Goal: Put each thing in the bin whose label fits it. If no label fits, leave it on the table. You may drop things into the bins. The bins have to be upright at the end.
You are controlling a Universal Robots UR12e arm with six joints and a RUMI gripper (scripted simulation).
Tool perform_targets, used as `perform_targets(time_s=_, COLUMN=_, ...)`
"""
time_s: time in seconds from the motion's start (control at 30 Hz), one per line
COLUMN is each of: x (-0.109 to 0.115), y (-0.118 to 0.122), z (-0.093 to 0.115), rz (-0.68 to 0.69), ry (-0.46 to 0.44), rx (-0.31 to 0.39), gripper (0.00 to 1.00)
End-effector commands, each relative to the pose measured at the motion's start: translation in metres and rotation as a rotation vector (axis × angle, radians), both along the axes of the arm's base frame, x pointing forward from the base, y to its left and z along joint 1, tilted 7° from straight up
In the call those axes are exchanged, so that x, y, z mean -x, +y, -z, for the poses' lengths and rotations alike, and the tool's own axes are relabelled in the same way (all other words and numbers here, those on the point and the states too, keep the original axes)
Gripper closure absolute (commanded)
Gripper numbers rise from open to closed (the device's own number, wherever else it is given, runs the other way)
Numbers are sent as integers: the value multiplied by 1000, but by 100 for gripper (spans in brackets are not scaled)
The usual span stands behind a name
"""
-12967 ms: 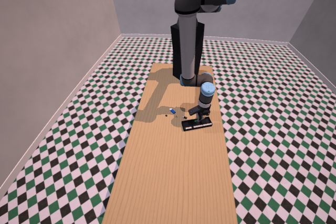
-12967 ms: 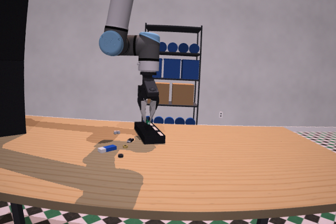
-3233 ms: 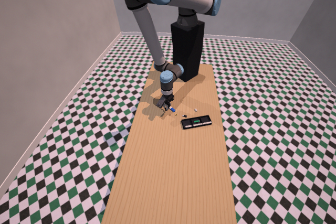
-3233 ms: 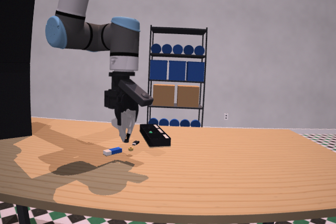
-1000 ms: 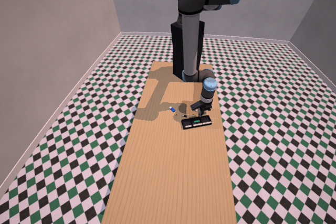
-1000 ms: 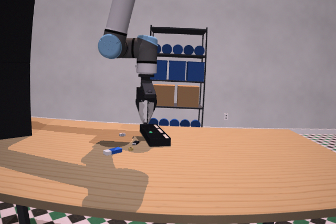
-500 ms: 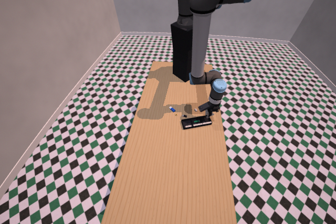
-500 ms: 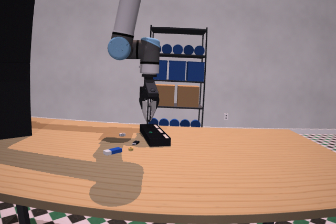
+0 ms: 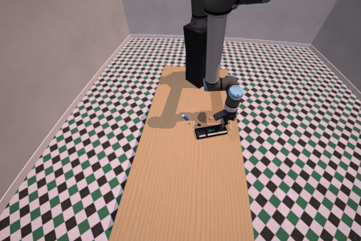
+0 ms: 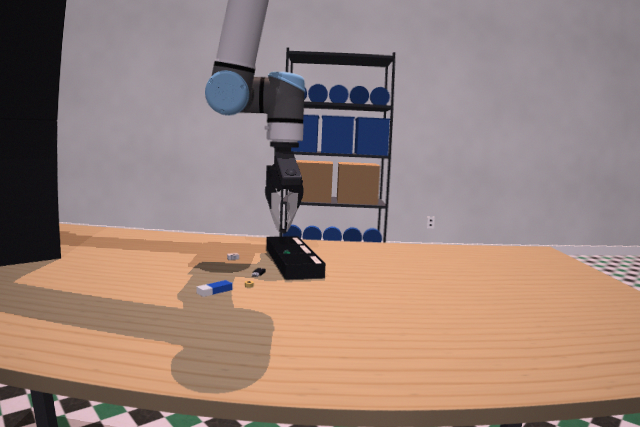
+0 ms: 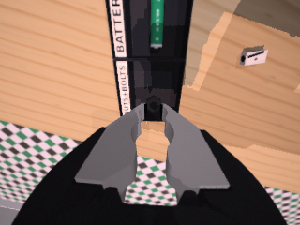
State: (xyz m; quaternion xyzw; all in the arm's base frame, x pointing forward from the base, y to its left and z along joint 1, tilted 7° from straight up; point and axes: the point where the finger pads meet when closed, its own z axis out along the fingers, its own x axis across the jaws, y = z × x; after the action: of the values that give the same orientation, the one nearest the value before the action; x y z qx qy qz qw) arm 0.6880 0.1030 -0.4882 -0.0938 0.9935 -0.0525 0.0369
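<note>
A long black bin row (image 9: pixel 211 131) lies on the table, and also shows in the exterior view (image 10: pixel 295 258). In the wrist view its compartments read "BATTER…" and "…UTS+BOLTS" (image 11: pixel 124 89). A green battery (image 11: pixel 157 23) lies in the battery compartment. My gripper (image 9: pixel 224 126) hangs over the bin's end nearest the table's right edge, just above it (image 10: pixel 283 231). It is shut on a small black piece (image 11: pixel 152 105), held at the fingertips over the nuts+bolts compartment. What the piece is I cannot tell.
On the table left of the bin lie a blue and white block (image 9: pixel 184 117), a small brass nut (image 9: pixel 188 122), a small black stick (image 9: pixel 198 124) and a small white part (image 9: pixel 210 118) (image 11: pixel 253 56). The arm's black pedestal (image 9: pixel 196 54) stands at the table's far end.
</note>
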Motion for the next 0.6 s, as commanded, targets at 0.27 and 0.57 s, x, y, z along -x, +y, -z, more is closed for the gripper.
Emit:
perform_targets(time_s=0.27, x=-2, y=-2, z=18, rz=0, ry=-1, rx=0, gripper=100)
perform_targets(time_s=0.57, x=-3, y=-4, z=35, rz=0, ry=-1, rx=0, gripper=100)
